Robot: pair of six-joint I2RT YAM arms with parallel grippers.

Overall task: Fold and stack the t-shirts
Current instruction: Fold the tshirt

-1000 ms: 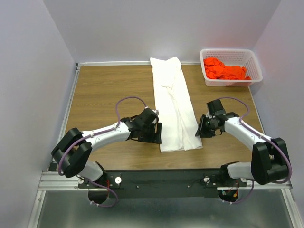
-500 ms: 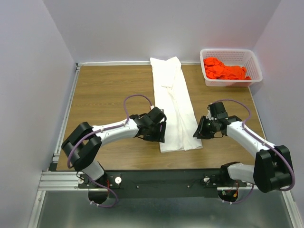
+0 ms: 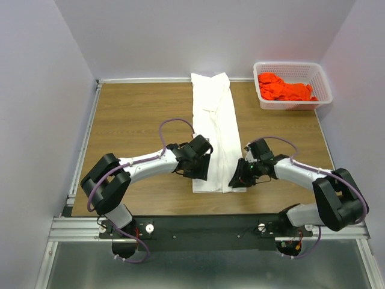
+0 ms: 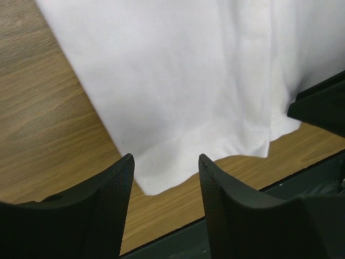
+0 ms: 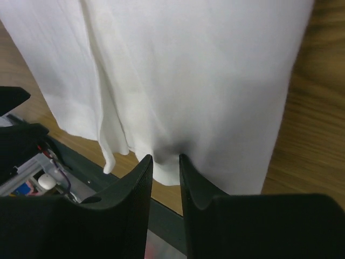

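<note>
At upper right, the orange-red t-shirt (image 3: 283, 89) is kept in a lattice basket (image 3: 293, 64). Mid-frame, the white t-shirt (image 3: 213, 129) is straddled at its lower hem by the parted left gripper (image 4: 165, 162) and by the slightly parted right gripper (image 5: 166, 159); both were brought inward.

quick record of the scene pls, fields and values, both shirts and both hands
white t-shirt: folded lengthwise into a long narrow strip, flat on the table
orange-red t-shirt: crumpled in the basket, far right corner
left hand: open, straddling the strip's near left corner
right hand: nearly closed, straddling the near hem
stack: not started
</note>
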